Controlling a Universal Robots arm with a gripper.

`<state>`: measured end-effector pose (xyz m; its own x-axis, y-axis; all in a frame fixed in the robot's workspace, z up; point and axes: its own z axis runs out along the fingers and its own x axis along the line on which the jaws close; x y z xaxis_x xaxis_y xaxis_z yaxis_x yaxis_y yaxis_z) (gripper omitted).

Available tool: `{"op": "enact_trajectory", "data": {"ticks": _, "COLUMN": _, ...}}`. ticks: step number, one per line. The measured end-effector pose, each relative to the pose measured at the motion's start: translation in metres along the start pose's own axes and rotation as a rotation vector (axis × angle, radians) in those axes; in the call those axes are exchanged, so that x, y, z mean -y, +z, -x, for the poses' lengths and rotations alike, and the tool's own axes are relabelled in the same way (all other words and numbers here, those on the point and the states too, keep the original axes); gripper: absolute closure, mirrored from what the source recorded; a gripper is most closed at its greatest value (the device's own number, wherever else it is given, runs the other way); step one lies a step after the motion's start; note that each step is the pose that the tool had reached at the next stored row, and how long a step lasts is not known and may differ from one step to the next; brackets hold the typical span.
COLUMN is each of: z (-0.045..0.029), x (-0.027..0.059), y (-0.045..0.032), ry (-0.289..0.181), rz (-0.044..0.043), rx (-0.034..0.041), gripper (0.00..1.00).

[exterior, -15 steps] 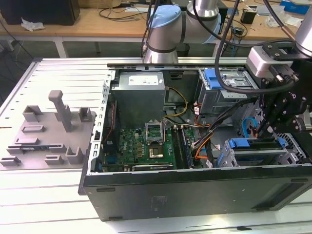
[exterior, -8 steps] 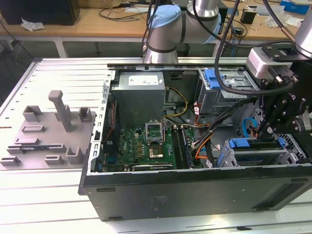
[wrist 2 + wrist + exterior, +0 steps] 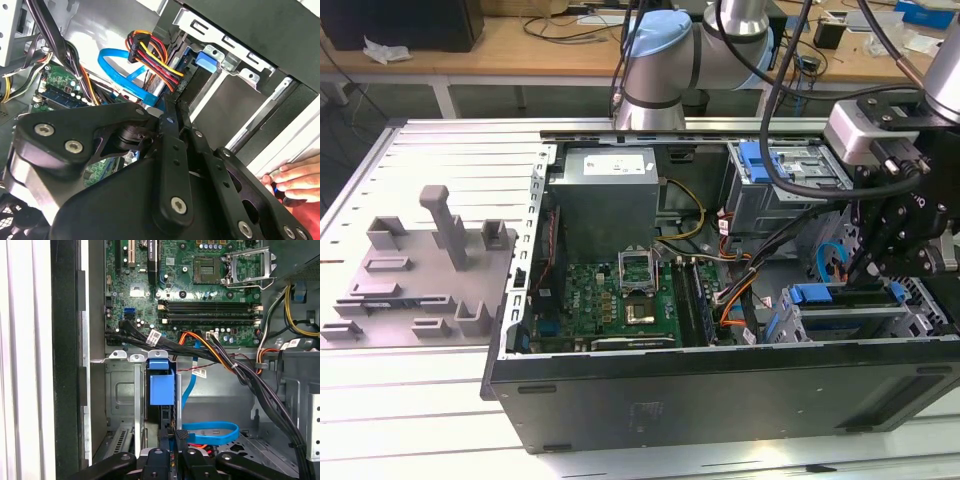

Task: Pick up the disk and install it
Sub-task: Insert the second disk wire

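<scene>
The disk stands on edge in the drive cage at the open computer case's corner, on the exterior view's right, with its bright blue carrier bracket on top. In the first wrist view the disk sits in the cage slot, blue bracket end showing. My gripper hangs right above it. Its fingertips are drawn close together at the disk's upper edge, and most likely pinch it between them. In both wrist views the gripper has its black linkages converging to a narrow tip.
The motherboard and cable bundles fill the case beside the cage. A blue flat cable loops near the fingertips. A grey power supply sits at the back. A grey fixture plate lies outside. A person's hand rests by the case edge.
</scene>
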<state>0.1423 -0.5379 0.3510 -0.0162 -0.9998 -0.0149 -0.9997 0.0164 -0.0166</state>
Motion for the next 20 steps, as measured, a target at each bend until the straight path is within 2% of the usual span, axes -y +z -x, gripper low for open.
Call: {"op": "enact_trajectory", "data": {"ticks": 20, "z": -0.0005, "x": -0.0001, "y": 0.0058, "ry": 0.0, "rz": 0.0, "rx": 0.001, "gripper": 0.84}}
